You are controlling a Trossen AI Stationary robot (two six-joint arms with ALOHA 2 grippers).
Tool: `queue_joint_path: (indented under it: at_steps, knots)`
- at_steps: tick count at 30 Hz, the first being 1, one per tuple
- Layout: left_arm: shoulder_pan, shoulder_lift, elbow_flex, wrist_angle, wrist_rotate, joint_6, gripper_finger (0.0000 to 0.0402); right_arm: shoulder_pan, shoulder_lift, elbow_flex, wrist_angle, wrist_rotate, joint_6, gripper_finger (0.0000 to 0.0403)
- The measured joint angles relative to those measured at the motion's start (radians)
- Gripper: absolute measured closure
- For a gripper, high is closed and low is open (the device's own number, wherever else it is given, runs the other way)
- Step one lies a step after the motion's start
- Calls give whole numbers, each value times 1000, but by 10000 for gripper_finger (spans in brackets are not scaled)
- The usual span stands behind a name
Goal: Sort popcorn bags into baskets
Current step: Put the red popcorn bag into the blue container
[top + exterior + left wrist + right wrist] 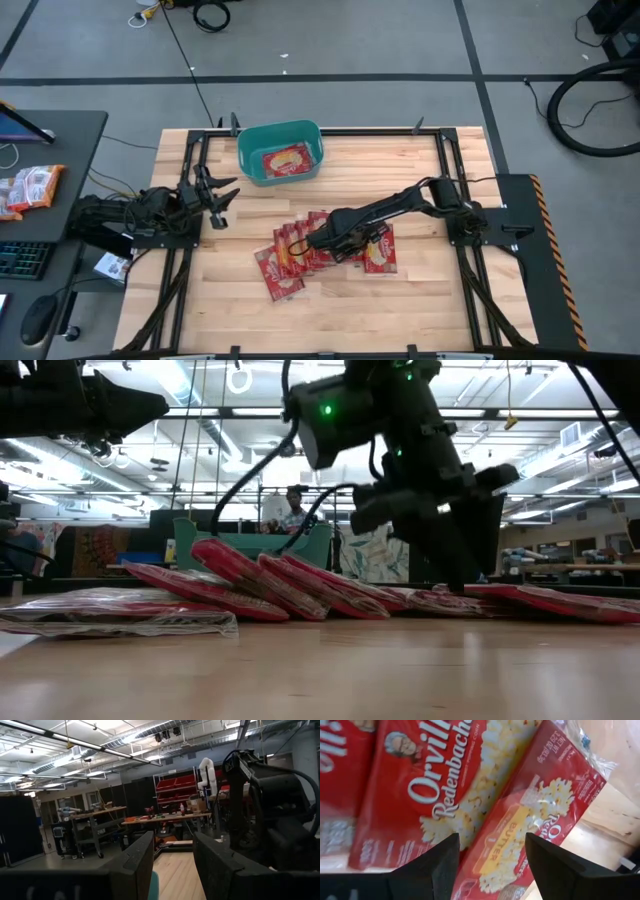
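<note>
Several red popcorn bags (322, 247) lie overlapping in a pile at the table's middle; they also show in the low view (250, 585). One more bag (286, 160) lies inside the teal basket (247, 150) at the far edge. My right gripper (300, 240) is open, pointing down over the pile's right part. In the right wrist view (492, 865) its fingers straddle a bag marked "BUTTER" (540, 815). My left gripper (222, 196) is open and empty at the table's left side, near the basket. A bit of the basket also shows in the left wrist view (154, 889). My right gripper's open fingertips (455, 585) stand right at the top faces of the piled bags, coming from above. I cannot tell whether they touch a bag.
Black frame rails (455, 175) run along the table's left and right sides. A dark desk at the left holds orange-and-white snack packets (30, 188) and a keyboard (22, 258). Bare wood (380, 310) lies near the front edge. A person (293, 508) shows far behind the table.
</note>
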Motion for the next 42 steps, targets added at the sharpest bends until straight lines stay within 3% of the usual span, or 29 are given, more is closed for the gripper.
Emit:
queue_joint_path:
  at_steps: [5, 9, 24, 34, 42]
  knots:
    - [0, 0, 0, 1, -2, 0, 260, -4, 18, 0, -3, -19, -25, 179]
    - [0, 0, 0, 0, -2, 0, 260, -5, 23, 0, -8, -23, -52, 208]
    - [0, 0, 0, 1, -2, -1, 260, -4, 23, -41, 22, -61, -150, 390]
    - [0, 0, 0, 1, -2, -1, 260, 5, 23, 70, -89, -22, -260, 398]
    - [0, 0, 0, 1, -2, -1, 260, 14, 17, 252, -178, 162, -276, 400]
